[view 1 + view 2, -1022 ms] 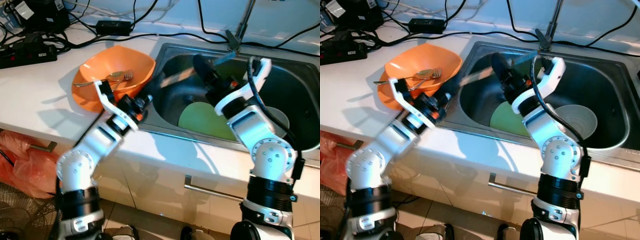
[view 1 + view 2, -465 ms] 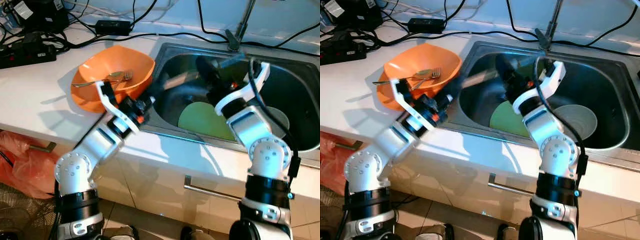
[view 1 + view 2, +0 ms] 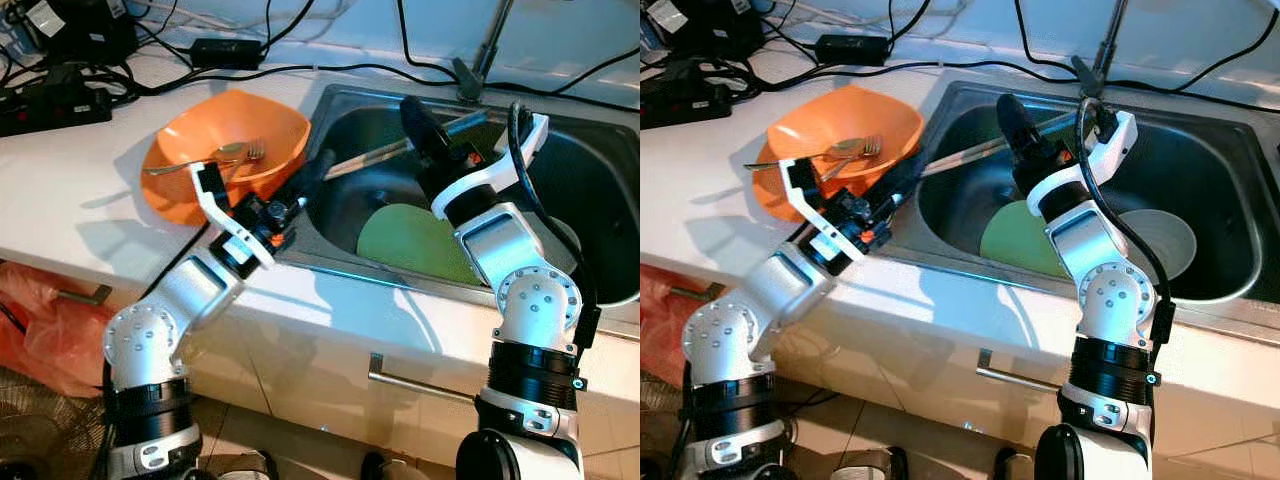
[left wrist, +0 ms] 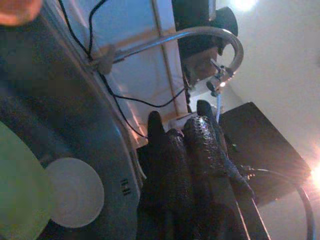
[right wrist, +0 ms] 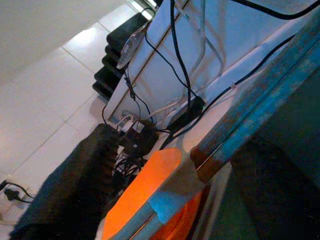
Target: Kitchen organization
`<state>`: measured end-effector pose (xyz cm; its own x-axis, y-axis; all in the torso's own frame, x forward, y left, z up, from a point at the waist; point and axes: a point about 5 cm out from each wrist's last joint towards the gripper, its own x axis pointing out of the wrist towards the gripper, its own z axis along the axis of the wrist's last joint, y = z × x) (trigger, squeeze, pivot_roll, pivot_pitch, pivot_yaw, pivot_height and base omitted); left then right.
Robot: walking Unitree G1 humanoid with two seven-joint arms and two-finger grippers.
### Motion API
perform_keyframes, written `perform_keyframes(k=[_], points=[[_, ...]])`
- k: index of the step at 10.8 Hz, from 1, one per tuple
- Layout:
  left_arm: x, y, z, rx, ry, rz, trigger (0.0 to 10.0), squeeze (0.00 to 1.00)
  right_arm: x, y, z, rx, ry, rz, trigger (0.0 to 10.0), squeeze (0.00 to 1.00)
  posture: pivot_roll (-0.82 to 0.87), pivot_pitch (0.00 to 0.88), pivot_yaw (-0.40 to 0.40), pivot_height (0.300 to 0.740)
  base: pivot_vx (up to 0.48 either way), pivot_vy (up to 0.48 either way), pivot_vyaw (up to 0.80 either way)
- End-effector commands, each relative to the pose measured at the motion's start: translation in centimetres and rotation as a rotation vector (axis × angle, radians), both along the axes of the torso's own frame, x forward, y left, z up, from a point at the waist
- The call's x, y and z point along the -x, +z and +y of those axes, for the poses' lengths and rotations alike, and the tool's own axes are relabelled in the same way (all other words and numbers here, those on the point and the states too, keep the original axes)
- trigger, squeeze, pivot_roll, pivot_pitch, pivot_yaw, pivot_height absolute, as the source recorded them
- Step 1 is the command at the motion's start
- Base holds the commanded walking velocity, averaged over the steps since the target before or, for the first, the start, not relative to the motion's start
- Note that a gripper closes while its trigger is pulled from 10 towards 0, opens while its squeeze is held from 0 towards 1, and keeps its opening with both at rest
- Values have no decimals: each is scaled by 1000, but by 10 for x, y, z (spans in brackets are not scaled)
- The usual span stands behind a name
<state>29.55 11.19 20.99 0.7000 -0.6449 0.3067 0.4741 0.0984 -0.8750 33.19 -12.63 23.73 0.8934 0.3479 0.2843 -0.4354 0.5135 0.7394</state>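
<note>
A pair of long thin sticks [image 3: 375, 155], part blue and part bare wood, slants over the left part of the steel sink [image 3: 385, 275]. My left gripper [image 3: 318, 170] is at the sink's left rim, shut on the sticks' near end; its fingers [image 4: 200, 145] press together. My right gripper [image 3: 418, 118] hovers over the sink's back, open, and the sticks cross between its fingers without touching the finger that shows. An orange bowl [image 3: 230, 140] holding a fork and spoon [image 3: 235, 152] sits on the counter beside the left gripper.
A green plate [image 3: 410, 240] and a white plate [image 3: 1160, 235] lie in the sink. The faucet [image 3: 470, 75] rises behind it. A power strip [image 3: 50, 105], adapter [image 3: 230, 52] and cables crowd the counter's back. A red bag [image 3: 40, 320] hangs against the cabinet front at left.
My right gripper has barely moved. The sticks now show sharp. The left gripper has edged slightly right.
</note>
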Motion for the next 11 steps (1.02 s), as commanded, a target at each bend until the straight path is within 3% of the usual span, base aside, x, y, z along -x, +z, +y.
perform_keyframes(k=[1, 6, 7, 8, 9, 10, 11], points=[[-1, 4, 2, 16, -10, -12, 0, 0, 0, 3, -1, -5, -6, -13, 0, 0, 51, 132, 11, 740, 0, 0, 0], [-1, 0, 5, 17, -12, 3, 0, 0, -3, 2, -4, 3, -15, -6, 0, 0, 52, 132, 10, 740, 0, 0, 0], [0, 2, 1, 17, -33, -2, 0, 0, -4, -1, 0, 50, -9, 0, 6392, 0, 52, 130, 11, 740, 0, 0, 0], [0, 2, 1, 16, -36, -2, 0, 0, -4, -3, 2, 88, -8, 5, 10000, 0, 53, 130, 13, 740, 0, 0, 0], [0, 3, -1, 11, -48, -4, 0, 0, -5, -9, 5, 124, -12, 22, 10000, 1000, 52, 130, 14, 740, 0, 0, 0], [1, 4, -2, 11, -59, -10, 0, 0, -4, -10, 7, 128, -5, 20, 10000, 1000, 54, 131, 14, 740, 0, 0, 0], [1, 4, -4, 9, -70, -9, 0, 0, -4, -11, 7, 124, -4, 23, 10000, 541, 52, 132, 14, 740, 0, 0, 0]])
